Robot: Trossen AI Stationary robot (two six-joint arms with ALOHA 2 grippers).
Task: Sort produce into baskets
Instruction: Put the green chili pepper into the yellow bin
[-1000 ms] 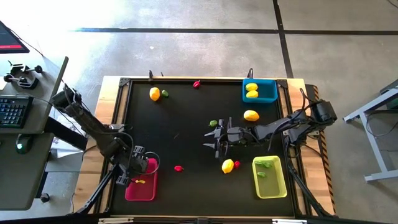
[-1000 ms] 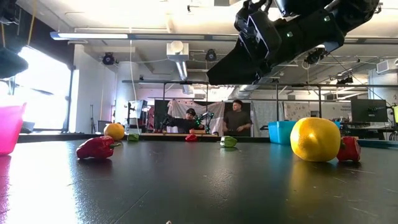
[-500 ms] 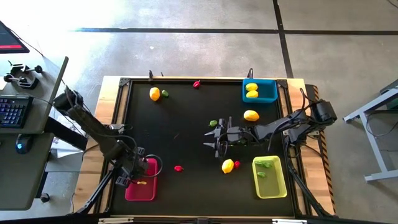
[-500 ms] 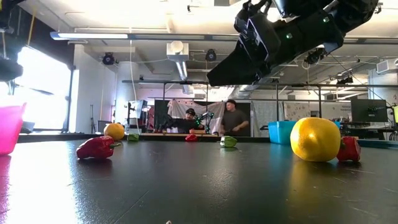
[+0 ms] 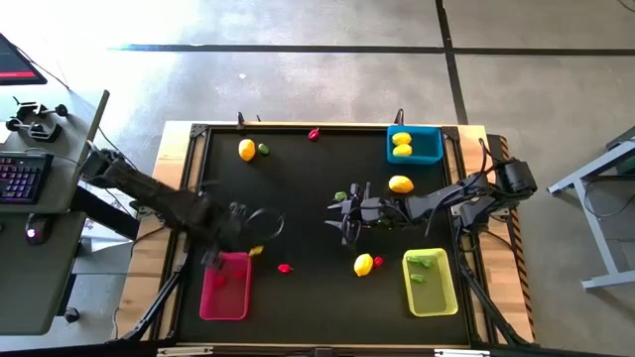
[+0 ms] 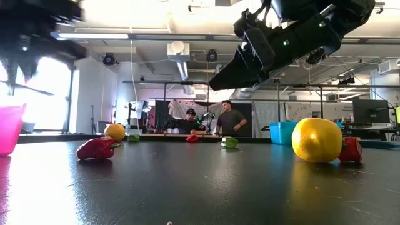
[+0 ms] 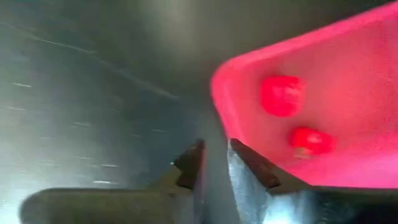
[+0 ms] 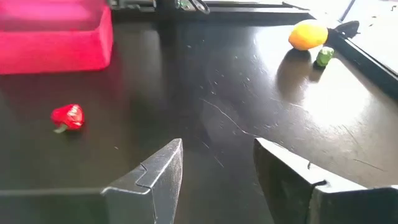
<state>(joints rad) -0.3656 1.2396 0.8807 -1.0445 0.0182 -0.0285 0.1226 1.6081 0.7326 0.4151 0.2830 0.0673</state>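
Floor: grey concrete [image 5: 298, 79], crossed by dark tape lines. Black work surface in a wooden table frame [image 5: 174, 178]. Desk at the picture's left edge of the high view carries a keyboard [image 5: 25, 183] and a monitor corner [image 5: 18, 61]. Across the table: bright window [image 6: 44, 94] at the left, ceiling light strips, exposed ductwork [image 6: 178, 56]. Two people [image 6: 209, 120] stand at a far bench.

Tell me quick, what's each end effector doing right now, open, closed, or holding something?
Left end effector: nearly closed, empty, beside the pink basket.
Right end effector: open, empty, above mid-table.
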